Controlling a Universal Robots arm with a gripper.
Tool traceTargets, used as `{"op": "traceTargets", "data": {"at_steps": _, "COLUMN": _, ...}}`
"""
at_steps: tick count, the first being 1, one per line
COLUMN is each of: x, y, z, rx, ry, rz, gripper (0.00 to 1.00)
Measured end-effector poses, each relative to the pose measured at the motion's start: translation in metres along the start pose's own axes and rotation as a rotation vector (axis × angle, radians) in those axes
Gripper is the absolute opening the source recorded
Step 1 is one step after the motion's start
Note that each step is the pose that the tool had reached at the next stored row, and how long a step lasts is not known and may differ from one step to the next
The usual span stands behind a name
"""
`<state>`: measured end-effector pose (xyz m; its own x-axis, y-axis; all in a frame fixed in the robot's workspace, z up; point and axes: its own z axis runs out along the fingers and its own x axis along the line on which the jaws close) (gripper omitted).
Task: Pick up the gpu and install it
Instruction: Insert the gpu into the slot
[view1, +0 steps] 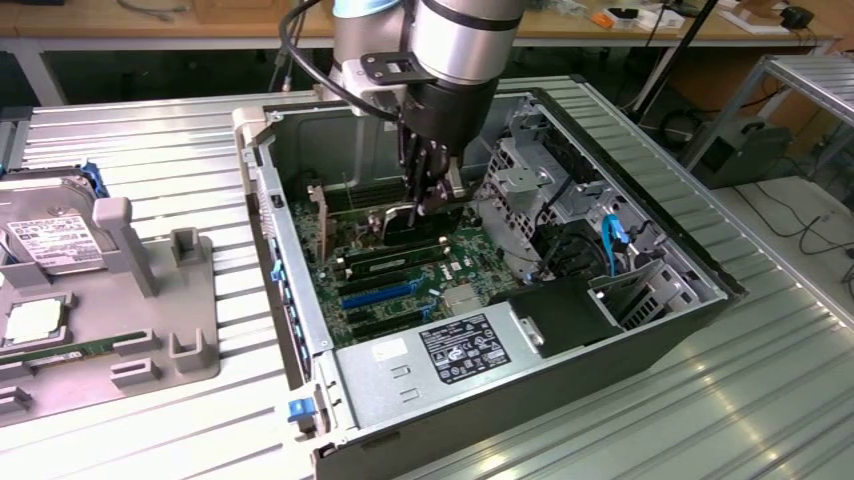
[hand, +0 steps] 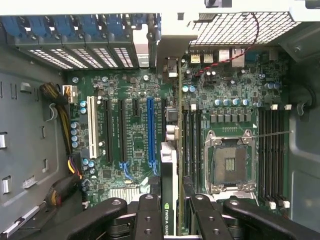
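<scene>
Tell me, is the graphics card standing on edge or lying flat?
On edge: the gpu stands upright, gripped by the claw, over the slots of the motherboard. Whether it is seated, cannot tell.

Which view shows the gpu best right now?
Wrist view: the gpu sits edge-on in the gripper, above the motherboard slots. Exterior view: the arm covers most of it; a sliver shows under the gripper.

The exterior view gives you the whole open black metal computer case (view1: 641, 195) on the ribbed silver table (view1: 134, 150), seen obliquely from above, at middle distance. Your wrist view faces straight down into it, very near, past the gripper's black fingers (hand: 149, 220). Both views share the green motherboard (view1: 461, 265) with its long blue slot (view1: 380, 293).
</scene>
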<state>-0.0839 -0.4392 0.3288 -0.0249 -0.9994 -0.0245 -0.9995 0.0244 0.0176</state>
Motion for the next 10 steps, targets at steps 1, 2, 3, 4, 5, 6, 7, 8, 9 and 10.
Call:
{"op": "traceTargets", "data": {"at_steps": 1, "x": 0.0000, "y": 0.0000, "z": 0.0011, "rx": 0.0000, "ry": 0.0001, "rz": 0.000, "gripper": 0.27}}
{"op": "traceTargets", "data": {"at_steps": 2, "x": 0.0000, "y": 0.0000, "z": 0.0013, "rx": -0.0001, "ry": 0.0003, "rz": 0.000, "gripper": 0.27}}
{"op": "traceTargets", "data": {"at_steps": 3, "x": 0.0000, "y": 0.0000, "z": 0.0013, "rx": -0.0001, "ry": 0.0006, "rz": 0.000, "gripper": 0.27}}
{"op": "traceTargets", "data": {"at_steps": 4, "x": 0.0001, "y": 0.0000, "z": 0.0014, "rx": 0.0000, "ry": 0.0005, "rz": 0.000, "gripper": 0.27}}
{"op": "traceTargets", "data": {"at_steps": 5, "x": 0.0000, "y": 0.0000, "z": 0.0015, "rx": 0.0000, "ry": 0.0003, "rz": 0.000, "gripper": 0.27}}
{"op": "traceTargets", "data": {"at_steps": 6, "x": 0.0001, "y": 0.0000, "z": 0.0015, "rx": 0.0001, "ry": 0.0002, "rz": 0.000, "gripper": 0.27}}
{"op": "traceTargets", "data": {"at_steps": 7, "x": 0.0004, "y": 0.0001, "z": 0.0017, "rx": 0.0002, "ry": 0.0000, "rz": 0.000, "gripper": 0.27}}
{"op": "traceTargets", "data": {"at_steps": 8, "x": 0.0006, "y": 0.0000, "z": 0.0017, "rx": 0.0002, "ry": 0.0001, "rz": 0.000, "gripper": 0.27}}
{"op": "traceTargets", "data": {"at_steps": 9, "x": 0.0009, "y": -0.0001, "z": 0.0018, "rx": 0.0001, "ry": 0.0003, "rz": 0.000, "gripper": 0.27}}
{"op": "traceTargets", "data": {"at_steps": 10, "x": 0.0028, "y": -0.0001, "z": 0.0019, "rx": 0.0001, "ry": 0.0003, "rz": 0.000, "gripper": 0.27}}
